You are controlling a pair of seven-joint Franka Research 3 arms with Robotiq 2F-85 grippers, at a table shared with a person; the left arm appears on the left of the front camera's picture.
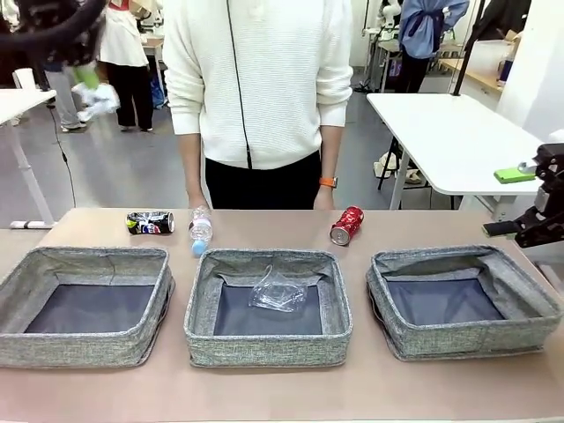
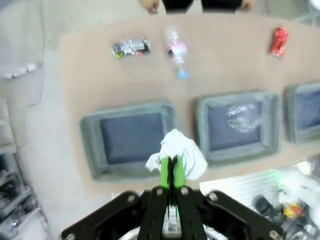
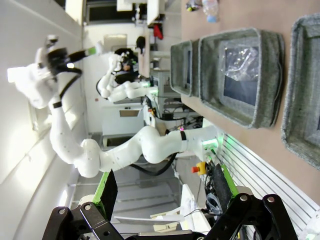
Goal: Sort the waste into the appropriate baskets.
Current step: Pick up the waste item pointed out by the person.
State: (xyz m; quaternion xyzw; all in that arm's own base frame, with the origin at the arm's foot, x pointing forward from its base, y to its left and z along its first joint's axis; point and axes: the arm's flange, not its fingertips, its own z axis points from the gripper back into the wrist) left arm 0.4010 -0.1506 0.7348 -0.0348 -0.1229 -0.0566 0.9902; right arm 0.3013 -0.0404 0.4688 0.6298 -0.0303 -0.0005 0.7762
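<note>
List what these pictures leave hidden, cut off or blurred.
- Front view: left gripper motion-blurred, cut by the top edge; its hold on the white paper wad unclear there.
- Front view: right gripper sits side-on at the right edge; its gap cannot be judged there.
- Left wrist view: right basket cut by the right edge.
- Front view: print on the dark blue can too small to read.
</note>
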